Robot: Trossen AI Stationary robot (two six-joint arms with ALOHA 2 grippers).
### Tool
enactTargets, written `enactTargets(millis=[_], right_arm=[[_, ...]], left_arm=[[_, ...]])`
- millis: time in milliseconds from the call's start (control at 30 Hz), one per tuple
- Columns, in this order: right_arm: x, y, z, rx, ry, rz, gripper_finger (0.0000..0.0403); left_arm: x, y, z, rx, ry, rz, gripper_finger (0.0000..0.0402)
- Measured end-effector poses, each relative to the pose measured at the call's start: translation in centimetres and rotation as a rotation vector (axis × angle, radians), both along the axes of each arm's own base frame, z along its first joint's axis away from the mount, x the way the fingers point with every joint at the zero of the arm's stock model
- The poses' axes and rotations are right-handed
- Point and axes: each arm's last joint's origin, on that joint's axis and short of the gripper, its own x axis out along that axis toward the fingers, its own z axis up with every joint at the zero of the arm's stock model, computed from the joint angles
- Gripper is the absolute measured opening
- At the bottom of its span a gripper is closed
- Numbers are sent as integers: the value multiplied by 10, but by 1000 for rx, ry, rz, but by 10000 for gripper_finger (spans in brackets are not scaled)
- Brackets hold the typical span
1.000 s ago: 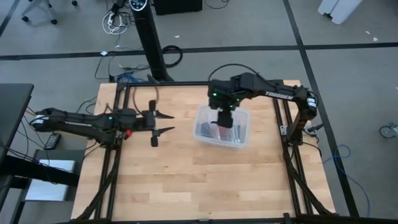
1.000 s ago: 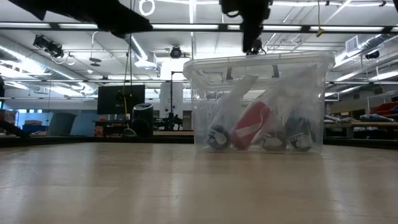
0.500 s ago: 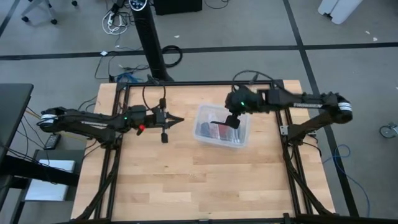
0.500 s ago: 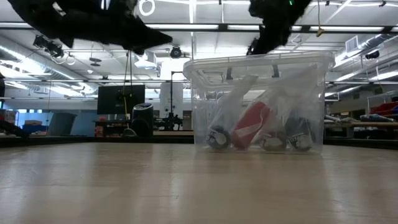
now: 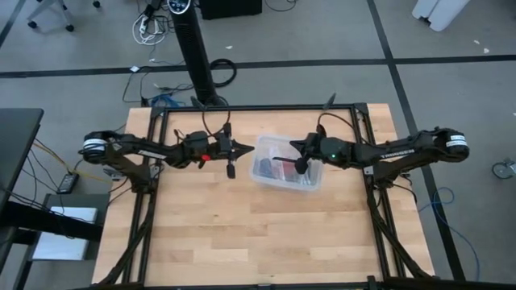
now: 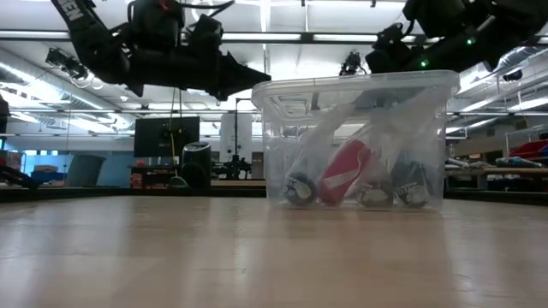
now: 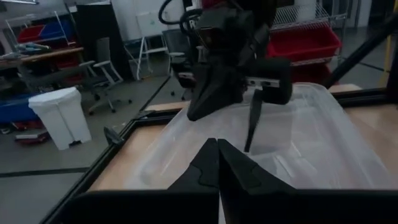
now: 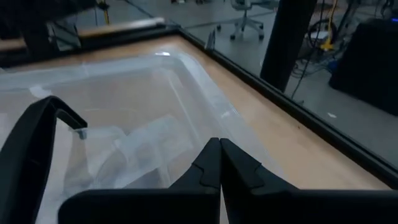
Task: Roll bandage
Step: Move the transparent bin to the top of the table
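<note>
Currently:
1. Table: only a clear bin sits on it, holding plastic bags and a red item.
2. Right gripper has swung up towards level since a second ago.
3. Left gripper beside the bin, right gripper above it; both jaws were open, now closed empty.
4. Bandage: probably bagged; can't pick it out.

A clear plastic bin is sitting on a pale, striped butcher-block wooden tabletop framed in black metal. Inside the bin, a red rounded item is showing between translucent whitish plastic bags, with dark teal-blue rolls lying low against the wall. Two matte black robot arms are glowing with small indicator lights, red on the left and green on the right.
</note>
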Motion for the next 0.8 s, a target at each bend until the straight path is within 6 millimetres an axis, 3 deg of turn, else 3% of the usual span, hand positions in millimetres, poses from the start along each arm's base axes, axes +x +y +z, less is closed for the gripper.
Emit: enactTargets(millis=[167,400,467,633,800], right_arm=[[1,0,1,-27,-39,33,0],[12,-11,13,-61,-46,51,0],[13,-11,27,-103,-59,65,0],[2,-1,84,-104,-24,110,0],[-12,33,120,76,99,318,0]], left_arm=[[4,4,-2,-13,-40,9,0],[1,5,-9,-21,32,19,0],[-4,5,-4,-4,14,26,0],[-27,1,18,6,-20,6,0],[-50,-10,22,-18,26,-137,0]])
